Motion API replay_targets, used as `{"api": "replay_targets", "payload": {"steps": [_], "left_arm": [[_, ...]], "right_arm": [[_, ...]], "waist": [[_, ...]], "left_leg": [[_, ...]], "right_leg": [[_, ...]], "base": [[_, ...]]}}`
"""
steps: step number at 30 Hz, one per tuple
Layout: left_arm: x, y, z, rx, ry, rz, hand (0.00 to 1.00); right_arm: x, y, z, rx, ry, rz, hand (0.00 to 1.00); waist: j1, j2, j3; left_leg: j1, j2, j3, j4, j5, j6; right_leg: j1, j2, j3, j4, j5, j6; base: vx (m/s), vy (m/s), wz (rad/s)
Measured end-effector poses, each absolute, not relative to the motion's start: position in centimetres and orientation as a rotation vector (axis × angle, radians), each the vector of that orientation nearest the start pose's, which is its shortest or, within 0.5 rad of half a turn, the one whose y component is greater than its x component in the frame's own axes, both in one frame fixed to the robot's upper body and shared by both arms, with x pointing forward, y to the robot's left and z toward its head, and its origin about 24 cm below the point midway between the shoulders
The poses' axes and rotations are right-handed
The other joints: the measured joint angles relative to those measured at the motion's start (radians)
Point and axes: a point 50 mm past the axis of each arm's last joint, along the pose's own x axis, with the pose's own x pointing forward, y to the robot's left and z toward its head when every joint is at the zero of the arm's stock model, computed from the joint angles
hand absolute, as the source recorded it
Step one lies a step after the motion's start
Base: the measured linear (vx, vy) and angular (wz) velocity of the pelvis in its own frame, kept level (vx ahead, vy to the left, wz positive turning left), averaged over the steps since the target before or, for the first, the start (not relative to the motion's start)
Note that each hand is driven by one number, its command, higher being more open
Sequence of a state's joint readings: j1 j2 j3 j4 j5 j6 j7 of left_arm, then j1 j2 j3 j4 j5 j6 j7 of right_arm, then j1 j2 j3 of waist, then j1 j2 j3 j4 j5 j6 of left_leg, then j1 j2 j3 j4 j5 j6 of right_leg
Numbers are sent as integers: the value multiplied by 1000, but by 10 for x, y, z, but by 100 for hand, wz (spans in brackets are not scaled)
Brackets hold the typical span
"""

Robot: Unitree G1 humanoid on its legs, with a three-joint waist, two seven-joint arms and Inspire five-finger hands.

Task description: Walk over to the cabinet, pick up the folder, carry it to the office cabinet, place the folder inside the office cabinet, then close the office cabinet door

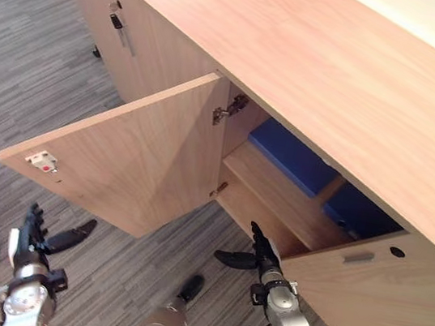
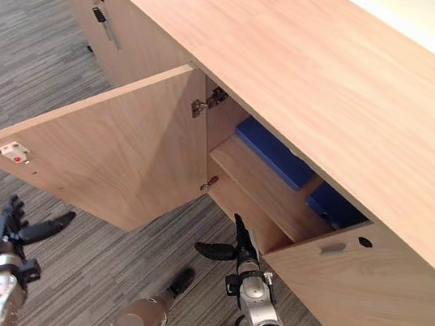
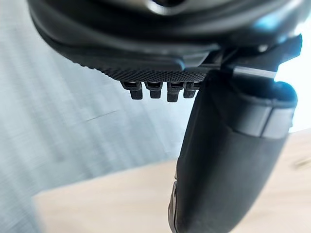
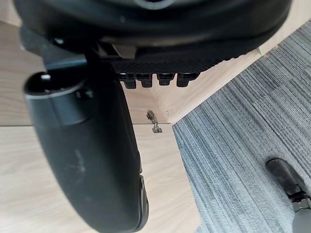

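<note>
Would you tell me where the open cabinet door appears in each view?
Left eye view: the door stands open at centre-left.
Right eye view: door, left of centre.
Left wrist view: probably the door, pale wood past the left hand.
Right wrist view: door beside the right hand, meeting the carpet.
Shared landmark: the lower hinge.

Bright, even overhead light pales the top of the office cabinet [image 1: 315, 55]; its open interior and shelf [image 1: 278, 193] lie in soft shadow.
</note>
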State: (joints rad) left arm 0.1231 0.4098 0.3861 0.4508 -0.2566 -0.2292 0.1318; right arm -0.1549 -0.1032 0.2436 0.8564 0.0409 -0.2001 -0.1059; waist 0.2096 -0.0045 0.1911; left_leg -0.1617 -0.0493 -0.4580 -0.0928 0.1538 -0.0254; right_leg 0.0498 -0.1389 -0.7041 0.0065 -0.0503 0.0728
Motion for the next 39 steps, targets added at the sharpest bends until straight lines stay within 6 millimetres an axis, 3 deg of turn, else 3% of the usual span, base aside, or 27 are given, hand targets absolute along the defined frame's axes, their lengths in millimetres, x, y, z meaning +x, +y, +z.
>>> {"api": "replay_targets", "payload": {"steps": [6, 10, 13, 19, 22, 26, 30, 32, 35, 39], "left_arm": [[207, 353, 54, 260, -25, 552, 100], [207, 353, 57, 256, -41, 569, 100], [200, 350, 56, 255, -45, 574, 100], [156, 318, 30, 166, -2, 585, 100], [136, 300, 15, 124, 47, 567, 100], [113, 271, -18, 46, 200, 505, 100], [93, 237, -62, -27, 437, 390, 100], [88, 216, -77, -42, 530, 301, 100], [92, 175, -88, -14, 602, 90, 100], [139, 156, -83, 27, 534, -52, 100]], "right_arm": [[207, -147, -103, -178, 574, 96, 100], [188, -159, -114, -159, 639, 44, 100], [175, -167, -122, -151, 697, 4, 100], [155, -181, -130, -130, 755, -72, 100], [144, -186, -134, -124, 785, -103, 100], [124, -196, -140, -94, 836, -180, 100], [114, -200, -143, -60, 864, -237, 100], [114, -198, -143, -50, 865, -240, 100], [119, -193, -141, -37, 845, -239, 100], [124, -193, -137, -42, 818, -248, 100]], "waist": [[-7, -8, 4], [-10, -17, 3], [-9, -34, 1], [-12, -43, -8], [-32, -42, -13], [-44, -42, -21], [-92, -42, -22], [-113, -42, -22], [-177, -44, -21], [-251, -45, -21]], "left_leg": [[-8, 15, 4, -1, -9, -12], [-11, 23, 10, -1, -5, -7], [-10, 30, 33, -1, -4, -9], [18, 40, 120, -1, -12, -20], [16, 62, 224, -1, -14, -15], [18, 73, 311, 0, -10, -16], [21, 71, 391, 0, -10, -16], [20, 72, 436, 1, -12, -14], [11, 70, 527, 4, -17, -7], [13, 74, 657, -1, -28, 6]], "right_leg": [[-15, 10, 11, 14, -14, -6], [-26, 13, 26, 27, -14, -5], [-36, 13, 94, 32, -19, -9], [-46, 4, 169, 49, -12, -1], [-57, 4, 201, 54, -13, -2], [-91, 13, 312, 60, -16, 10], [-129, 14, 428, 78, -13, 15], [-156, 15, 483, 80, -11, 20], [-216, 19, 595, 82, -9, 23], [-264, 29, 713, 48, -4, 32]], "base": [[-60, -26, -3], [-15, -21, -3], [-13, 12, -13], [-81, 30, -31], [-109, 40, -17], [-102, 52, -27], [-55, 58, -35], [-45, 71, -74], [-38, 67, -95], [-60, 55, -109]]}}
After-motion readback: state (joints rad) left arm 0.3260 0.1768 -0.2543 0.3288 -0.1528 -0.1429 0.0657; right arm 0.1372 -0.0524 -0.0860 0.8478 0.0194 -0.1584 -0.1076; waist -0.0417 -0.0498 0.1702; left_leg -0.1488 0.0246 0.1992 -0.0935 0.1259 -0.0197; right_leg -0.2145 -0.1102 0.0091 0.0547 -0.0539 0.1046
